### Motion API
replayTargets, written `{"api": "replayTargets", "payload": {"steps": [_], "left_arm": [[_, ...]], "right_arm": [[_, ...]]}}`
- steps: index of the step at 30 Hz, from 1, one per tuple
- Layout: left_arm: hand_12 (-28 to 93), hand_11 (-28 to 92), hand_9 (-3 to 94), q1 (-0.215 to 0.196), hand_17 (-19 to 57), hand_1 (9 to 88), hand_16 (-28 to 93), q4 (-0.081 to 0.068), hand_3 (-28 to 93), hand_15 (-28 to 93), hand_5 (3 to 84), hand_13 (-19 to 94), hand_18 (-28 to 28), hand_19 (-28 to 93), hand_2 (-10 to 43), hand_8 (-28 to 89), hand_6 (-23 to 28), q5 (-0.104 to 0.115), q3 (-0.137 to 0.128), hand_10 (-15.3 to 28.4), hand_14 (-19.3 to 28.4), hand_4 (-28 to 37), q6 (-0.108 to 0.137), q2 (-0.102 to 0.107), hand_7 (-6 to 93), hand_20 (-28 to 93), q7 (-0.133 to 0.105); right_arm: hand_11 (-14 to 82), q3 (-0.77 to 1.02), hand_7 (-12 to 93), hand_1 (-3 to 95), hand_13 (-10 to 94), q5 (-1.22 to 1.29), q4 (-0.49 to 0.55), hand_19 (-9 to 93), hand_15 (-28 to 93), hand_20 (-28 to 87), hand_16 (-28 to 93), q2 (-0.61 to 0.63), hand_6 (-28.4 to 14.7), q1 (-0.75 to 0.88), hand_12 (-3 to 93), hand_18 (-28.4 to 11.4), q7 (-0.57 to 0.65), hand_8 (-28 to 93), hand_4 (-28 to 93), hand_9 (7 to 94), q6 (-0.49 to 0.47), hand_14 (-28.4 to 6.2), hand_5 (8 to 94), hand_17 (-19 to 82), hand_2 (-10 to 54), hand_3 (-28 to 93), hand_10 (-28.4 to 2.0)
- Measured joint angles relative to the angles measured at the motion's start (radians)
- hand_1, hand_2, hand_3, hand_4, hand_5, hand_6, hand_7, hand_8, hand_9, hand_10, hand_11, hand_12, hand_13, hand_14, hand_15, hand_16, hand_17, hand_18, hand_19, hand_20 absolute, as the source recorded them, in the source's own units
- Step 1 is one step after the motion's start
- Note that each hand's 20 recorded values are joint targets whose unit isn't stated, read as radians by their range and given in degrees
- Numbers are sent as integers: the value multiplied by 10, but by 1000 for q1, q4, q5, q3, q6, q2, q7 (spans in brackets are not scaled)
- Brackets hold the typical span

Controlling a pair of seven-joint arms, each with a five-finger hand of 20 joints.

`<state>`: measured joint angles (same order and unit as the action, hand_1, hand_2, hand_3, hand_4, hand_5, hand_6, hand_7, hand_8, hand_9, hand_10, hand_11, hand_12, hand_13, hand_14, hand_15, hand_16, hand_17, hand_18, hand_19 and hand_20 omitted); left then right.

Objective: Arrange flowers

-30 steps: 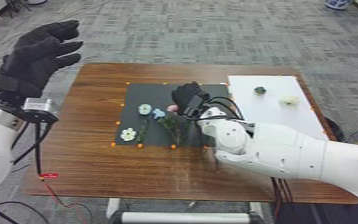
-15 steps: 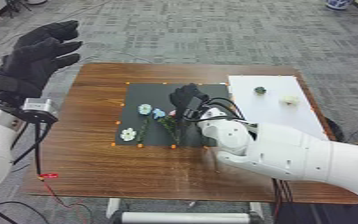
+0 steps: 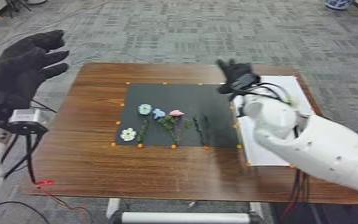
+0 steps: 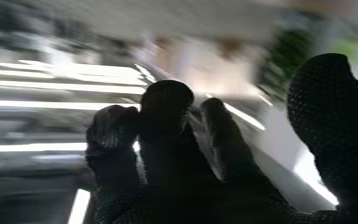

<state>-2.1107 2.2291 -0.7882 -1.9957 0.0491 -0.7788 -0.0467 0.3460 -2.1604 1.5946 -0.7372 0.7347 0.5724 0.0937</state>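
Flowers [image 3: 159,113]: lay flat on the dark mat [image 3: 162,94], to the left of the right hand [image 3: 238,76] and closer to the robot. Held the right hand wide and empty, in the air by the mat's right side, with fingers [image 4: 167,130] straight and thumb [image 4: 331,110] well apart. Probably kept so to stay clear of the laid pieces and be ready for another.

Just beside and partly beneath that hand and its arm, had the white board [image 3: 257,154], probably meant for supply. Nearest on the mat, saw a dark stem [image 3: 198,132], too small to tell whether topped by a bloom. Next leftward came upon the pink flower [image 3: 176,113], then blue and pale blue [image 3: 144,109] ones; farther off, the white flower [image 3: 127,134]. Pointed most stems toward the robot, likely to build one flat, fanned picture inside the orange markers [image 3: 206,147].

Farthest left of the right hand, held the left hand [image 3: 24,65] up past the edge of the table [image 3: 113,175], fingers loose, likely to leave working space.

Found open room on bare mat between right hand and blooms. Judged a low leftward sweep risky for the dark stem; better to come down from above.
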Motion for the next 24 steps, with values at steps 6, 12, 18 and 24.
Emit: {"api": "replayTargets", "payload": {"steps": [6, 12, 18, 24], "left_arm": [[193, 213, 184, -45, -106, 259, -32, 1, 706, 408, 252, 98, 206, 411, -48, -103, 29, 0, 11, 101, 134, -250, 16, -24, 233, 87, -10], [193, 212, 183, -4, -107, 257, -33, -14, 708, 408, 251, 97, 206, 412, -47, -105, 28, 0, 68, 101, 134, -249, 15, -25, 235, 86, -12], [192, 214, 184, 10, -107, 256, -33, -16, 709, 411, 251, 98, 207, 413, -48, -106, 28, 0, 64, 101, 135, -250, 14, -22, 238, 85, -12], [191, 214, 184, 10, -107, 256, -34, -16, 709, 411, 251, 98, 207, 414, -47, -107, 28, 0, 47, 102, 135, -252, 14, -13, 239, 85, -12]], "right_arm": [[110, 20, 117, 246, 511, 67, -170, 858, 885, 519, 220, 87, -116, 6, 214, -216, 80, -48, -281, 255, -55, -112, 173, 291, -95, 918, -209], [156, 100, 161, 252, 561, 107, -219, 879, 877, 519, 226, 104, -108, 52, 203, -219, 94, -69, -283, 349, -118, -106, 253, 322, -95, 906, -184], [255, 94, 257, 298, 638, 118, -232, 912, 856, 515, 244, 102, -64, 65, 207, -214, 87, -118, -283, 469, -138, -79, 391, 367, -95, 898, -143], [311, 51, 449, 429, 680, 96, -233, 927, 834, 504, 268, 97, -19, 63, 346, -201, 96, -72, -281, 589, -171, -63, 487, 397, -85, 879, -104]]}}
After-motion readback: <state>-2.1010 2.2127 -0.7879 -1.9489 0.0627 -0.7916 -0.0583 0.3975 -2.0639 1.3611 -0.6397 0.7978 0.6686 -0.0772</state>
